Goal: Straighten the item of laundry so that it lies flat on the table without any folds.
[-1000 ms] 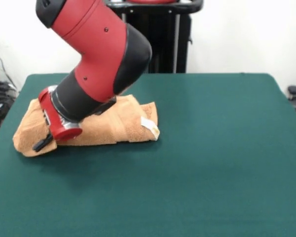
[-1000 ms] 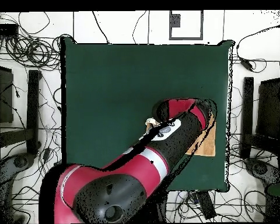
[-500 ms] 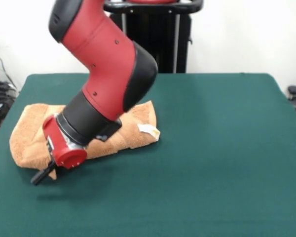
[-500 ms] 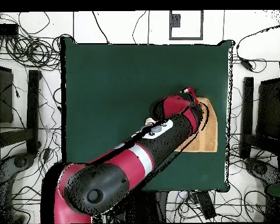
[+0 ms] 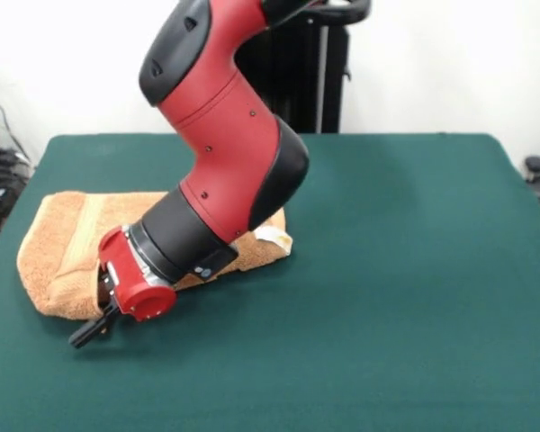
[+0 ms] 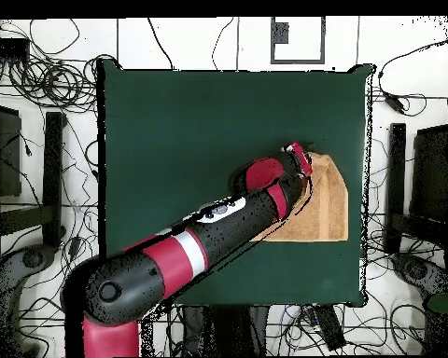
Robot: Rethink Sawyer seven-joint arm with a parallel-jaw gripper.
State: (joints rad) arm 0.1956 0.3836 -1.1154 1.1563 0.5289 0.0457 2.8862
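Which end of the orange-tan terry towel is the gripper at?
The gripper is at the orange-tan terry towel's bare end, opposite the end with the small white tag.

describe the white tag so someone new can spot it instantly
Start at the dark green table in the front view and find the orange-tan towel on its left side, partly under the red and black arm. The tag sits at the towel's right end, beside the arm's black section: the one small white patch on the tan cloth.
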